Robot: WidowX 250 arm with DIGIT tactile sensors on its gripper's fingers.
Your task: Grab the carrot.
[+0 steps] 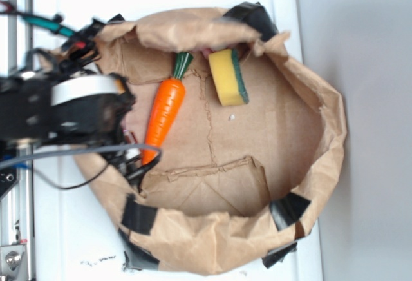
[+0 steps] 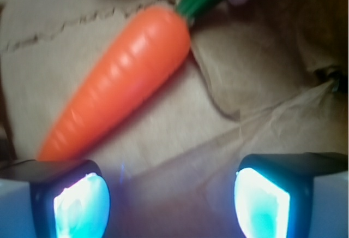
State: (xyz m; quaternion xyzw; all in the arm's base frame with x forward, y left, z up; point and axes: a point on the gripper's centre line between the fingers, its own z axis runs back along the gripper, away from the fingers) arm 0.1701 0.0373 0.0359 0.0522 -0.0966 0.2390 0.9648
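Jaws wide apart, nothing between them, gripper (image 2: pixel 172 197) low over the brown paper bag (image 1: pixel 309 107). Carrot (image 1: pixel 165 110) flat on the bag floor, stem cap toward the yellow-and-green sponge (image 1: pixel 229 77), tip nearest the gripper. Likely trouble: closing here would catch only the narrow glossy tip beside one finger (image 2: pixel 82 202), so a slip or a sideways squirt of the carrot; also crumpled paper pinched instead. Exterior view: whole bag, sponge, taped rim, arm hiding the tip. Wrist view: carrot (image 2: pixel 122 79) off-centre from the gap, tip just beside one finger.
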